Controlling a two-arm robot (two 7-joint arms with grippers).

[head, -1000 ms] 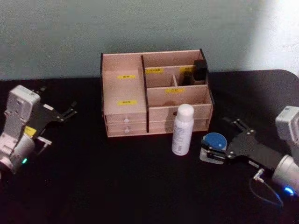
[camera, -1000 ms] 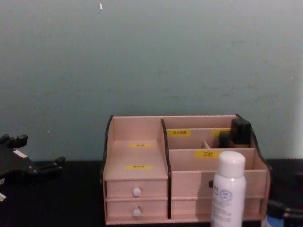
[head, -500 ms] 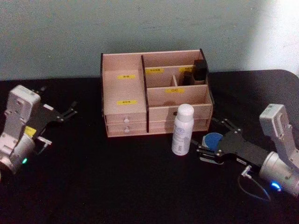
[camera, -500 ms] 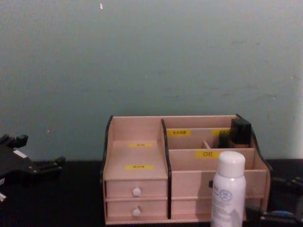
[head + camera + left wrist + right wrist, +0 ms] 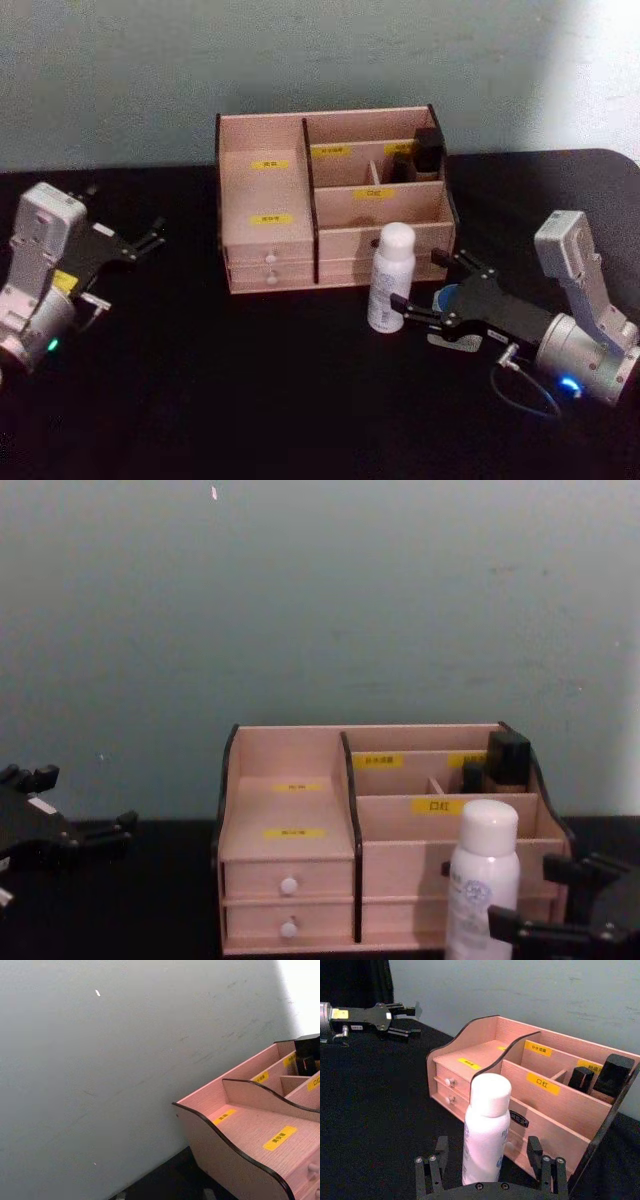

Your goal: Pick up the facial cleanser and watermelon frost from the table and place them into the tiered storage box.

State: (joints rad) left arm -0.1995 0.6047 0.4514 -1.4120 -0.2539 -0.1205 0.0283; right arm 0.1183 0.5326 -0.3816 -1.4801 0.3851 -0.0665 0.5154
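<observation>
The facial cleanser [image 5: 390, 277], a white bottle with a white cap, stands upright on the black table in front of the tiered storage box [image 5: 268, 190]. My right gripper [image 5: 418, 280] is open, with a finger on either side of the bottle and neither closed on it. In the right wrist view the bottle [image 5: 485, 1125] stands between the open right gripper's [image 5: 487, 1145] fingers. The watermelon frost [image 5: 447, 297], a small blue-topped item, lies on the table, partly hidden under the right gripper. My left gripper [image 5: 150, 236] is open and parked at the far left.
The box's back right compartments hold two small black items [image 5: 428, 150]. In the chest view the bottle [image 5: 483, 880] stands before the box [image 5: 290, 810], with the right gripper [image 5: 548, 895] beside it. The table runs free in front and to the left.
My right gripper has swung left from around the blue-topped item to the white bottle, and its fingers now flank the bottle. The left arm has not moved.
</observation>
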